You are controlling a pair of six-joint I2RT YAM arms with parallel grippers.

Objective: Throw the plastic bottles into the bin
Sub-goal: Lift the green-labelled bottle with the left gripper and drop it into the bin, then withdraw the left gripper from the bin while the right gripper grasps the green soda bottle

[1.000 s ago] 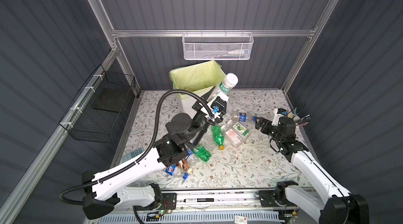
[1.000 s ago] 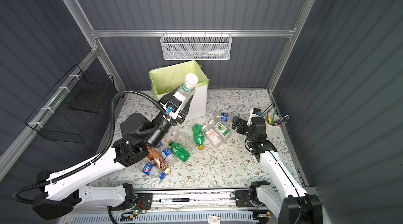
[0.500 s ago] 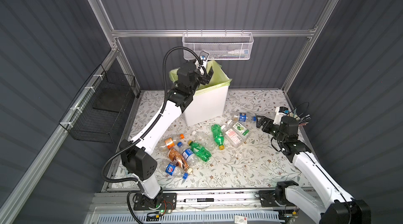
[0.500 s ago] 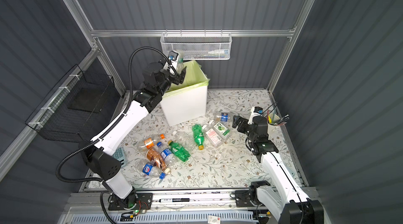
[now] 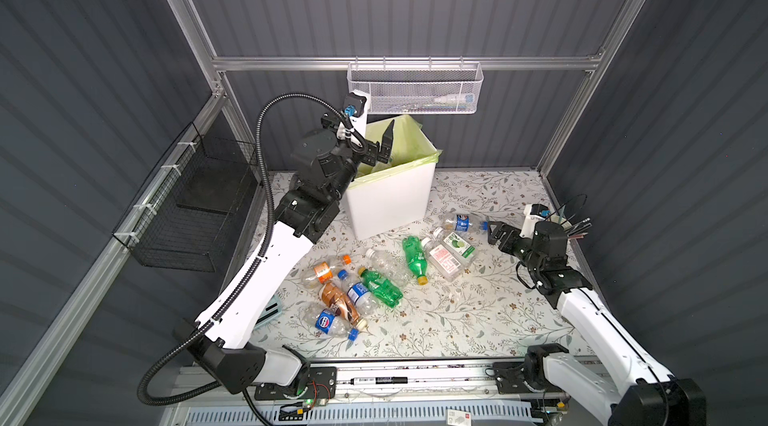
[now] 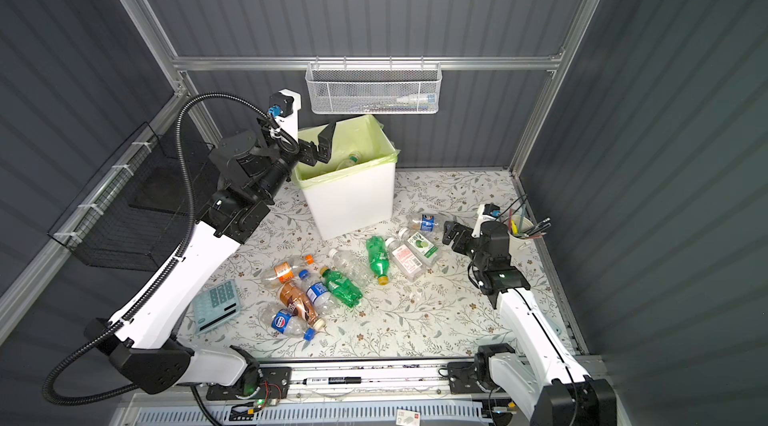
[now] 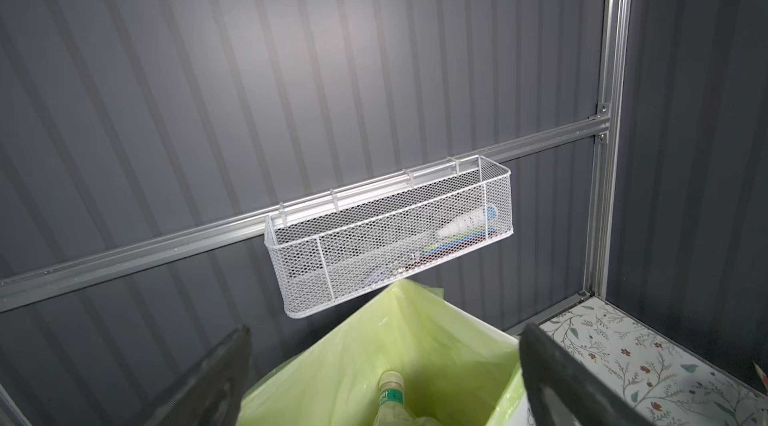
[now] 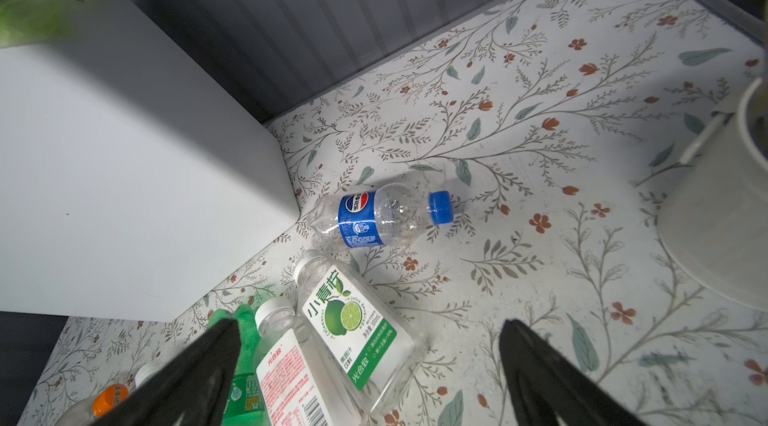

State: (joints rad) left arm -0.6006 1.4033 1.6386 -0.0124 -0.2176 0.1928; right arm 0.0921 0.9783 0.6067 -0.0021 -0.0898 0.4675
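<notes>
The bin [image 5: 390, 195] [image 6: 349, 195] is tall and white, with a yellow-green liner [image 7: 415, 341], and stands at the back of the table. My left gripper [image 5: 382, 145] [image 6: 322, 145] [image 7: 386, 332] hangs open over its near-left rim, holding nothing. Below it, a clear bottle [image 7: 390, 395] [image 6: 351, 159] with a green neck band lies inside the liner. Several plastic bottles lie on the mat: a blue-label one [image 8: 382, 214] [image 5: 461, 222], a lime-label one [image 8: 353, 320], a green one [image 5: 413, 253] and a cluster [image 5: 345, 295]. My right gripper [image 5: 496, 233] [image 8: 370, 324] is open well above the mat, to the right of the lime-label bottle.
A white mesh basket [image 5: 415, 89] [image 7: 390, 237] hangs on the back rail just above the bin. A black wire basket [image 5: 195, 204] hangs on the left wall. A white pen cup [image 6: 521, 228] [image 8: 723, 216] stands behind the right wrist. A calculator [image 6: 218, 305] lies front left.
My left arm swung up from over the table to the bin's rim with a white-capped bottle, then opened; the bottle now lies in the bin. The right arm barely moved.
</notes>
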